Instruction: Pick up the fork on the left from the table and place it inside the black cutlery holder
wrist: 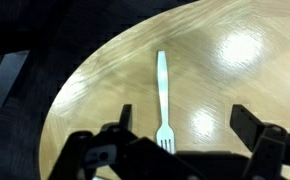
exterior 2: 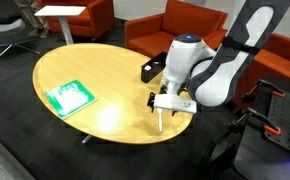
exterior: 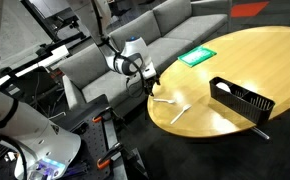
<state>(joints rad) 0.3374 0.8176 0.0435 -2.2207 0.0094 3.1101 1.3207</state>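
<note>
The claw (wrist: 183, 112) hangs empty over the worktop (wrist: 235, 70), its jaws apart. The fork (wrist: 162, 90) lies flat just beneath, between the jaws and nearer the left one. Its long axis runs crosswise to their closing line.

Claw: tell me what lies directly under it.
A whitish fork lies flat on the yellow table below the open claw, tines toward the claw. The claw's dark body hides the strip of table along the wrist view's bottom edge.
</note>
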